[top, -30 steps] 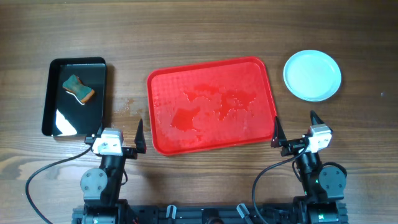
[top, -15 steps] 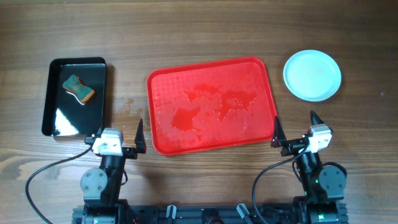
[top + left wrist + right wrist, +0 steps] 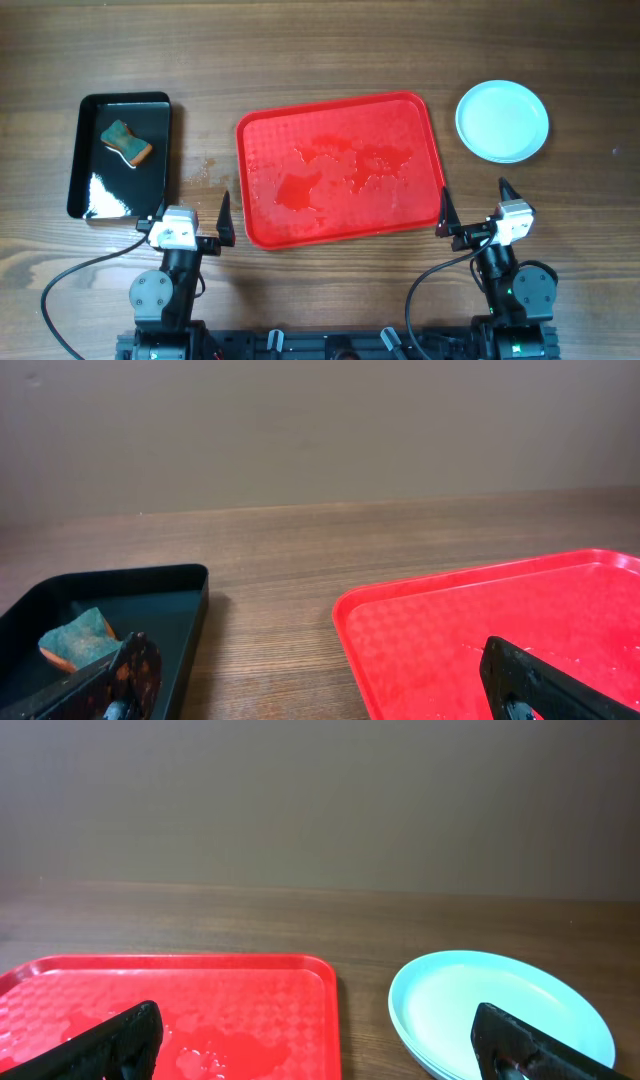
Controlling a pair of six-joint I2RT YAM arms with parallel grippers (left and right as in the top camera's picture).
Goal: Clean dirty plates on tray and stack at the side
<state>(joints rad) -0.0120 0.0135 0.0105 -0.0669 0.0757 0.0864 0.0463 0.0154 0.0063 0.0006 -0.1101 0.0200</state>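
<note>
With the left gripper (image 3: 188, 222) and right gripper (image 3: 473, 212) both spread wide and empty, a careless right-arm swing could clip the stacked plates (image 3: 502, 121) ahead to its right, beside the wet red tray (image 3: 400, 212).

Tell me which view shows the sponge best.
Overhead: the sponge lies whole and unblocked in the black tray. The left wrist view shows it only side-on, low in the corner. The right wrist view misses it.

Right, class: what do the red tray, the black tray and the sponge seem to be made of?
Red tray: likely plastic, dimpled texture, wet sheen. Black tray: glossy, mirror-like glare; plastic or lacquered metal, unclear. Sponge: soft foam, teal with an orange layer, probably.
</note>
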